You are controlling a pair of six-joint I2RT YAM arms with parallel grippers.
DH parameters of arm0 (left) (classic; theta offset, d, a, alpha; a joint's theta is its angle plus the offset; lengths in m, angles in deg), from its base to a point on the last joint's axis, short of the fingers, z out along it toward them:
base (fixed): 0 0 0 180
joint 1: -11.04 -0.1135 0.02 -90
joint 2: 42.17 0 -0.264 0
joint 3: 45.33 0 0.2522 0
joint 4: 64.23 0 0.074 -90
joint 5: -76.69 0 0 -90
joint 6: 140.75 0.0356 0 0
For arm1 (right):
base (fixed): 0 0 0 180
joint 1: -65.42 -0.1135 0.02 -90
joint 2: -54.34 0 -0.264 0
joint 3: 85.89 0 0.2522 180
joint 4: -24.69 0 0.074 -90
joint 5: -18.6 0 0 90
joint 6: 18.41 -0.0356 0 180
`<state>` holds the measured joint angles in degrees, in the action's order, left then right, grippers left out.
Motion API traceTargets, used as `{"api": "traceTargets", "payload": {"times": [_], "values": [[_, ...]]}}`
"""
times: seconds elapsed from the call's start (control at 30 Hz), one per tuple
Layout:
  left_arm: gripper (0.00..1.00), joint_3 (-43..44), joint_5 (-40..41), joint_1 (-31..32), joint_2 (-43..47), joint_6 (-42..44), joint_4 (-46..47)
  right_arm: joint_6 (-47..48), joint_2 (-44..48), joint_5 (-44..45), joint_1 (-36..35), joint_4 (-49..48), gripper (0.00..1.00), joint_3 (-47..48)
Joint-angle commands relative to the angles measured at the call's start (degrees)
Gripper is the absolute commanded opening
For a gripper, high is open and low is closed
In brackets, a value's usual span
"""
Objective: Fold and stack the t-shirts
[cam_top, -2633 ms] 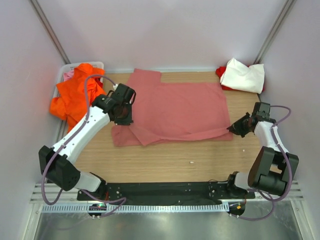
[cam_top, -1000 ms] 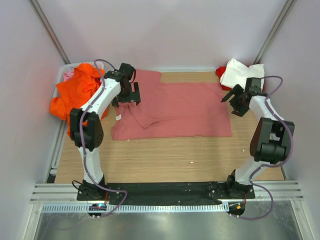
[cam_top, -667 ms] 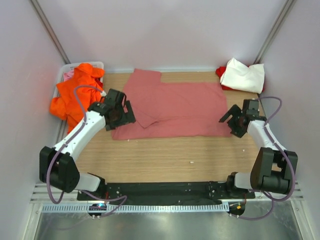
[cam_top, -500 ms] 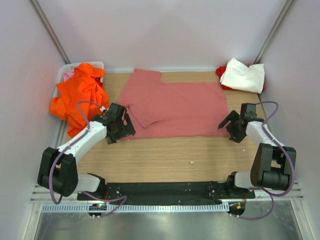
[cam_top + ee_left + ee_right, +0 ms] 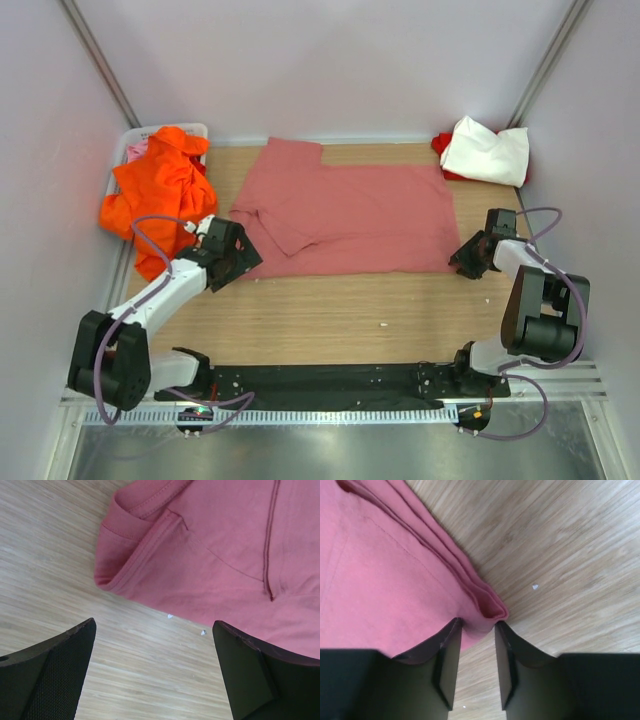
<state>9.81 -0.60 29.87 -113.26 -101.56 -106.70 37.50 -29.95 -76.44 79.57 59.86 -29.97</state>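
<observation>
Salmon-pink t-shirt [image 5: 350,215] is lying spread across the wooden table [image 5: 330,320], one sleeve turned in. The main folds are not yet made, so the job looks barely begun. An orange t-shirt [image 5: 160,190] is waiting heaped at the far left, and a white t-shirt [image 5: 487,150] is resting on a red t-shirt [image 5: 441,143] at the far right. The right gripper [image 5: 476,630] is pinching the shirt's near right corner between narrowed fingers. The left gripper [image 5: 154,630] is hovering wide open and empty just beside the near left corner.

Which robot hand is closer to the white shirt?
Right. The right gripper is on the white shirt's side, at the salmon-pink shirt's near right corner. The left gripper is across the table, at its near left corner.
</observation>
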Motion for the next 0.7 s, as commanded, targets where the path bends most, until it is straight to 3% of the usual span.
{"api": "traceTargets", "payload": {"times": [0.0, 0.07, 0.13, 0.17, 0.3, 0.4, 0.43, 0.6, 0.63, 0.67], "values": [[1.0, -0.34, 2.41, -1.07, -3.51, -0.52, 4.18, -0.46, -2.1, 1.26, 0.35, -3.13, 0.32, -1.55], [1.0, -0.25, 2.58, -1.08, -4.58, -0.43, 4.62, -0.19, -2.54, 1.0, 0.44, -3.13, 0.18, -1.11], [1.0, -0.6, 2.58, -1.08, -5.81, -0.52, 5.85, -0.1, -2.63, 0.82, 0.44, -3.13, 0.14, -1.02], [0.99, -0.69, 2.67, -1.08, -6.34, -0.61, 6.29, -0.02, -2.55, 0.82, 0.44, -3.04, 0.07, -1.19], [0.89, 0.53, 4.78, -1.08, -9.59, -0.08, 7.53, 0.16, -2.37, 1.0, 0.44, -3.22, 0.01, -1.54], [0.69, 3.16, 5.92, -1.08, -12.66, 0.01, 7.35, 0.25, -2.28, 0.91, 0.44, -3.04, 0.01, -1.63], [0.54, 3.87, 6.18, -1.08, -13.28, 0.09, 7.35, 0.07, -2.11, 1.17, 0.44, -3.13, 0.01, -1.63], [0.08, 6.69, 6.62, -1.08, -17.16, 0.45, 5.86, -0.45, -2.63, -0.14, 2.72, -3.57, 0.01, -2.6], [0.0, 6.43, 6.71, -1.08, -16.72, 0.36, 5.77, -0.54, -2.55, -0.58, 3.16, -3.57, 0.01, -2.77], [0.0, 6.08, 6.8, -1.08, -16.02, 0.36, 5.77, -0.63, -2.37, -0.41, 3.51, -3.39, 0.01, -2.95]]}}
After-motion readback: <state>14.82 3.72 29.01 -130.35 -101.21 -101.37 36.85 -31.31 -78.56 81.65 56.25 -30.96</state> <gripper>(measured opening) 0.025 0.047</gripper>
